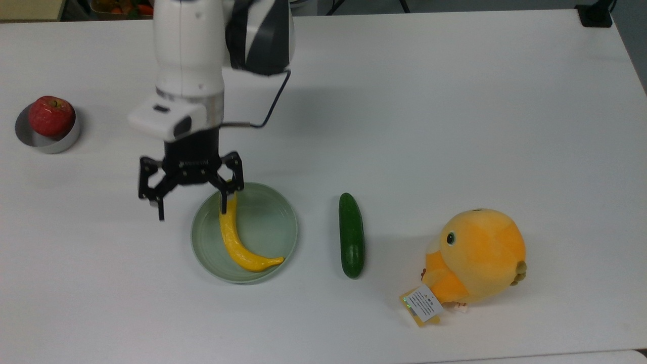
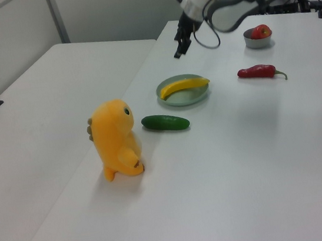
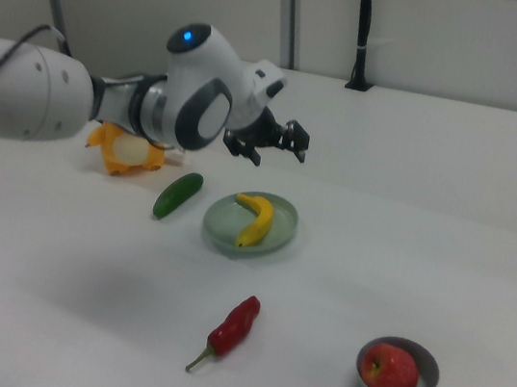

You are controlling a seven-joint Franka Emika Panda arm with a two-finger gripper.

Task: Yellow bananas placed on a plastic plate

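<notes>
End effector (image 1: 191, 194) hangs above the desk (image 1: 455, 101) with fingers spread and nothing between them, clear of the yellow banana (image 1: 238, 241). Single curved fruit lies inside the plastic plate (image 1: 275, 217), ends near the rim, so placement looks done. Cucumber (image 1: 351, 235) sits beside the plate, apart.

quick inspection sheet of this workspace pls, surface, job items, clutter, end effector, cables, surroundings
surface: white table, nothing spilled
job's things: banana lies inside the plate, released
clutter: cucumber and plush toy to the top view's right of the plate; apple in a metal dish; chili apart from all
grippers: end effector open, raised above the plate's edge, holding nothing
cables: black cable looped along the arm
surroundings: second white table alongside
</notes>
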